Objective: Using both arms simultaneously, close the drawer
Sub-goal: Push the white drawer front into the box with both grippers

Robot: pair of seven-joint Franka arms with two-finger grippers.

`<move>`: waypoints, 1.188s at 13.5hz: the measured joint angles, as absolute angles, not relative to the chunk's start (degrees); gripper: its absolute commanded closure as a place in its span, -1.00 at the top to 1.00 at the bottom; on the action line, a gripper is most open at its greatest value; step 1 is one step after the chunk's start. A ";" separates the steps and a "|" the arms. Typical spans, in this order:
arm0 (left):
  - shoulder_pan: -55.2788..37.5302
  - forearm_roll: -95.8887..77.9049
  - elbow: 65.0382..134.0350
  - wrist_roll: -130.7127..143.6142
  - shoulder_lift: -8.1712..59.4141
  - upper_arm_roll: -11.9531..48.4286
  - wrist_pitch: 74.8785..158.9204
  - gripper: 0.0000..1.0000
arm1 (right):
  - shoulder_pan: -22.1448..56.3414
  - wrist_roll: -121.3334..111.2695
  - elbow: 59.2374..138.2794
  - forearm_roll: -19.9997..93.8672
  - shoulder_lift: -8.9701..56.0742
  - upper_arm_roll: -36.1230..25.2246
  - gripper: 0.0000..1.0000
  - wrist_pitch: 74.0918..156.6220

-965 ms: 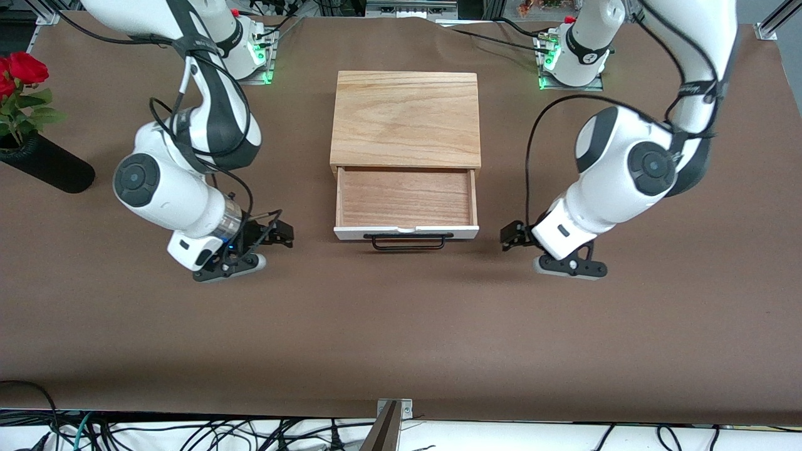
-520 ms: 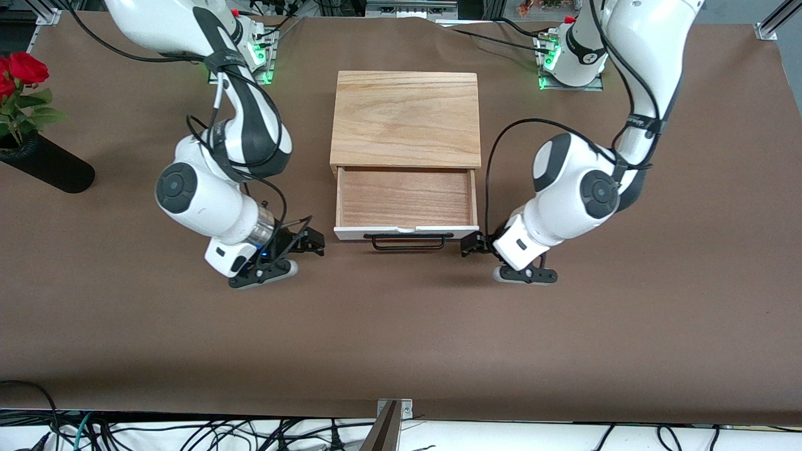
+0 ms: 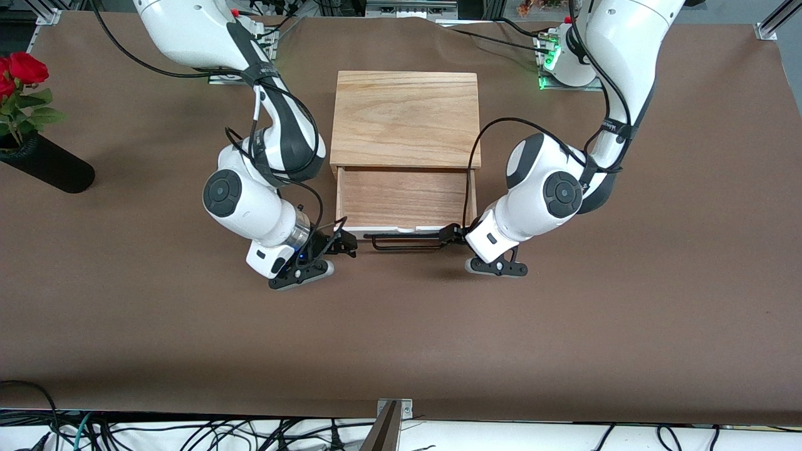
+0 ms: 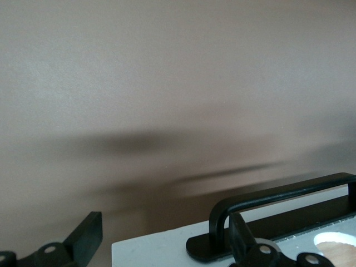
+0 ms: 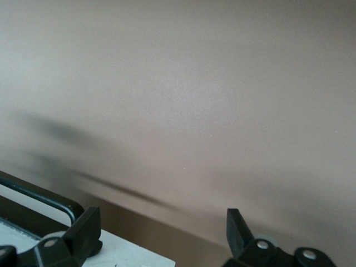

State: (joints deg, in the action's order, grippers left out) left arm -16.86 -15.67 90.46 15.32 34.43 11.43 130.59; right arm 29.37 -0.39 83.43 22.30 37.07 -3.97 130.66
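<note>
Both hands are spread wide with nothing in them. The left hand point(image 3: 452, 235) sits at one end of the drawer point(image 3: 406, 199) front, the right hand point(image 3: 343, 243) at the other, each straddling a corner of the white panel point(image 4: 161, 250). The drawer sticks out of the box point(image 3: 406, 119) mid-desk, toward the front edge. The handle point(image 3: 407, 240) runs between the hands, so I'd guess the push goes straight at the box, evenly.

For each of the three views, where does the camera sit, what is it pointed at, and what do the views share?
Front view: high across the table, facing both arms, over the open drawer and the oak box.
Left wrist view: on the left arm, looking past the open left gripper at the drawer's front and the handle.
Right wrist view: on the right arm, past the open right gripper at the drawer's corner.
Shared: all show the drawer's white front.
</note>
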 measured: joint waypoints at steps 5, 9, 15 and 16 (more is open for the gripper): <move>-17.22 -15.67 90.45 15.33 34.44 11.45 130.54 1.00 | 29.66 -0.40 83.43 22.33 37.33 -2.43 1.00 129.13; -17.65 -15.67 90.45 15.36 34.73 11.46 130.23 1.00 | 29.93 -0.40 83.43 22.37 37.40 -2.25 1.00 126.60; -17.95 -15.67 90.02 16.81 34.98 11.42 128.54 1.00 | 30.16 -0.40 83.42 22.49 37.42 -2.24 1.00 125.01; -17.96 -15.67 89.80 16.94 34.99 11.43 127.60 1.00 | 30.41 -0.40 83.43 22.49 37.46 -2.24 1.00 124.78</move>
State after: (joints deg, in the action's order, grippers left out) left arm -17.96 -15.67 89.80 16.94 34.99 11.43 127.60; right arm 30.41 -0.40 83.43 22.49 37.46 -2.24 124.78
